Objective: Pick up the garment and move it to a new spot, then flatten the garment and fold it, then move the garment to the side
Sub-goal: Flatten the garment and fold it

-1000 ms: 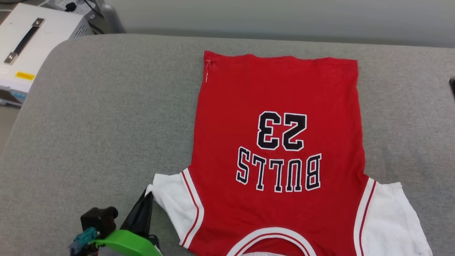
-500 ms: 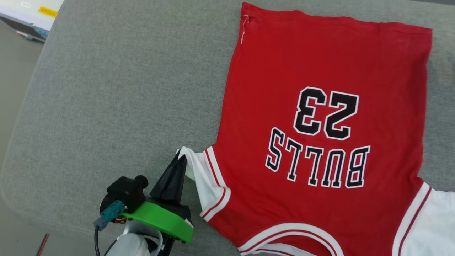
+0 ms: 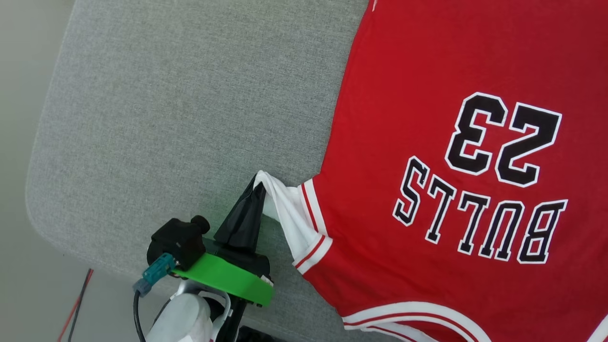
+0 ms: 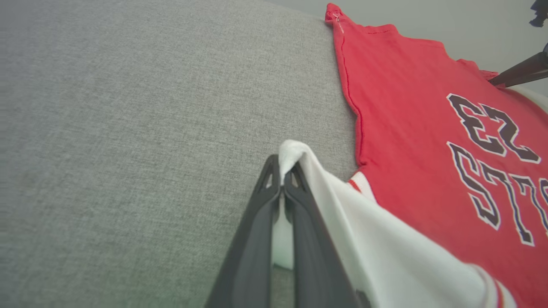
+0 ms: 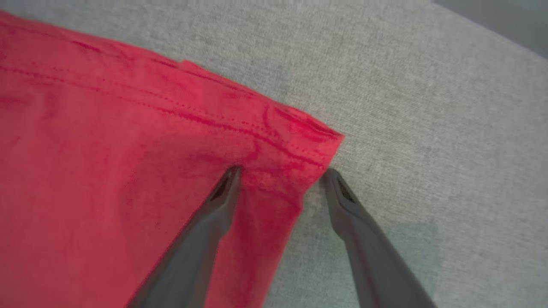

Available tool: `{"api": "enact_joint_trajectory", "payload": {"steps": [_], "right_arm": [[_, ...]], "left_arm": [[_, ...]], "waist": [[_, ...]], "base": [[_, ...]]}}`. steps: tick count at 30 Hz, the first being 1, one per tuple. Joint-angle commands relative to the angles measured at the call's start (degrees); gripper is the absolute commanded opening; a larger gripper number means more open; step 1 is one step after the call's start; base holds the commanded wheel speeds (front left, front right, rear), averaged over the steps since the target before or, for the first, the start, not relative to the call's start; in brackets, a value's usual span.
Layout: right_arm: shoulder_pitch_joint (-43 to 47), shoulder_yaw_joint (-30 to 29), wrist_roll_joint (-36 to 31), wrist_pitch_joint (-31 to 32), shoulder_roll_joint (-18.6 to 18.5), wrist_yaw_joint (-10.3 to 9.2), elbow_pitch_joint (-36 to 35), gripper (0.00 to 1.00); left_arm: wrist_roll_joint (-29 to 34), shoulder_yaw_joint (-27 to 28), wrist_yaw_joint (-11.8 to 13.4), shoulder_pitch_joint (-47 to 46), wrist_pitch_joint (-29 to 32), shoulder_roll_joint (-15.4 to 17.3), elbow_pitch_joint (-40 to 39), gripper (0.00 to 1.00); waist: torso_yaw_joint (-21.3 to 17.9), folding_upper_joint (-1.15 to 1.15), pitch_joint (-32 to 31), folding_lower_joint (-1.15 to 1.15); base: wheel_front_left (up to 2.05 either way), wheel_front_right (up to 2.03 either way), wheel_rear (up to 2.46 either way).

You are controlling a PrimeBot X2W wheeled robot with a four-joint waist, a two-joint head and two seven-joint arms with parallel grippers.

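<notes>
The garment (image 3: 427, 118) is a red shirt with "BULLS 23" in black letters, and it lies spread flat on the grey cushion (image 3: 166, 118). Its white sleeve (image 3: 289, 213) with red-striped trim is drawn up into a peak. My left gripper (image 3: 259, 183) is shut on that sleeve's tip; the left wrist view shows white cloth (image 4: 364, 239) pinched between the fingertips (image 4: 282, 175). In the right wrist view my right gripper (image 5: 280, 173) stands open at the garment's hem corner (image 5: 325, 141), one finger over red cloth (image 5: 107, 149) and the other over bare cushion.
The cushion's rounded edge runs down the left of the head view, with pale floor (image 3: 19, 190) beyond it and a red and black cable (image 3: 76, 304) lying there. Bare grey cushion (image 4: 128, 128) stretches left of the garment.
The head camera has swung, so the whole picture has shifted right and up. The sleeve that lay spread is now gathered into a narrow peak at my left gripper.
</notes>
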Motion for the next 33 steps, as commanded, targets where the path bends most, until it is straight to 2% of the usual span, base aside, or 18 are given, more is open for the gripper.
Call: {"api": "enact_joint_trajectory", "payload": {"steps": [1, 2, 3, 4, 14, 19, 23, 27, 33], "right_arm": [[2.6, 0.9, -0.2, 0.6, 1.2, -0.03, 2.0, 1.00], [2.7, 0.9, -0.3, 0.4, 1.0, -0.03, 2.0, 1.00], [2.6, 0.8, -0.5, -0.1, 0.8, -0.03, 1.8, 0.38], [2.4, 0.6, -0.6, -1.1, 0.7, -0.03, 1.5, 0.00], [2.4, 1.4, 2.5, -10.8, -0.2, -0.03, -1.1, 0.00], [6.6, 4.7, 6.1, -15.6, -3.0, -0.03, -4.9, 0.00], [12.3, 7.8, 9.5, -18.1, -6.9, -0.03, -10.6, 0.00], [19.5, 8.4, 13.3, -21.0, -10.6, -0.03, -16.3, 0.00], [34.9, 3.8, 18.6, -24.8, -14.9, -0.03, -23.2, 0.00]], "left_arm": [[0.5, 0.5, -0.4, -1.0, -0.3, -0.5, 0.3, 0.00], [0.5, 0.8, -0.6, -0.9, -0.3, -0.6, 0.5, 0.00], [0.6, 1.0, -0.8, -0.9, -0.3, -0.7, 0.7, 0.00], [0.8, 1.3, -0.9, -0.8, -0.3, -0.7, 0.9, 0.00], [1.9, 3.3, -1.7, 1.8, -0.3, -0.5, 2.8, 0.00], [2.3, 4.3, -1.6, 4.5, -0.3, 0.4, 3.7, 0.00], [2.6, 4.8, -1.2, 6.7, -0.3, 1.5, 4.1, 0.00], [2.6, 5.2, -0.4, 8.5, 0.0, 2.5, 3.9, 0.00], [2.2, 5.9, 0.5, 11.2, 0.9, 3.9, 2.9, 0.00]], "waist": [[0.3, 0.00, 0.2, 0.00], [0.3, 0.00, 0.1, 0.00], [0.2, 0.00, -0.1, 0.00], [0.1, 0.00, -0.3, 0.00], [-2.3, 0.00, -7.8, 0.00], [-4.3, 0.00, -12.8, 0.00], [-6.3, 0.00, -16.1, 0.00], [-8.4, 0.00, -19.2, 0.00], [-11.1, 0.00, -22.3, 0.00]], "base": [[0.00, 0.00, 0.00], [0.00, 0.00, 0.00], [0.00, 0.00, 0.00], [0.00, 0.00, 0.00], [0.00, 0.00, 0.00], [0.00, 0.00, 0.00], [0.00, 0.00, 0.00], [0.00, 0.00, 0.00], [0.00, 0.00, 0.00]]}}
